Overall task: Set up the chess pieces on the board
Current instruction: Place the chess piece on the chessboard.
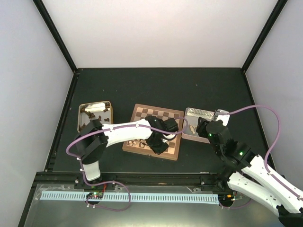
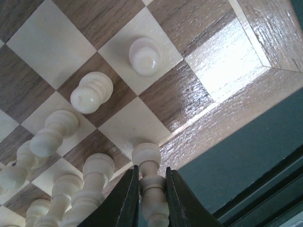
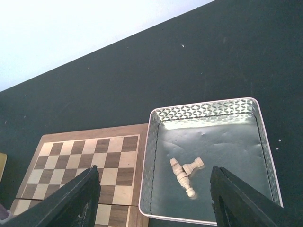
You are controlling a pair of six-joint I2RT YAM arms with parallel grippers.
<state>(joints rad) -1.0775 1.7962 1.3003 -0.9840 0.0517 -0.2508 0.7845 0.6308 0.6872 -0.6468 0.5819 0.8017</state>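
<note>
Left wrist view brings us close to the board (image 2: pixel 265 28), where the left pincer (image 2: pixel 152 171) is clamped on a pale piece (image 2: pixel 147 153). The dark fingers (image 2: pixel 130 194) press it from both sides, and its rounded end pokes out beyond the tips. We find it over the squares nearest the board's brown border, but we cannot tell whether it touches the wood. Beside it a row of pale chessmen (image 2: pixel 94 170) stands along the edge rank, and at least four more (image 2: pixel 91 92) stand on squares further in.

From the top external view we see the board (image 1: pixel 142 111) lying in the middle of the dark surface (image 1: pixel 161 85), with the left arm reaching across it.

On the right wrist view the right pincer (image 3: pixel 154 170) hangs wide open and grips nothing, above the near rim of a silver tin (image 3: pixel 203 109). Two pale pieces (image 3: pixel 184 172) lie on their sides in that tin, touching one another. A second tin (image 1: pixel 94 104) left of the board holds dark pieces (image 1: pixel 90 112).
</note>
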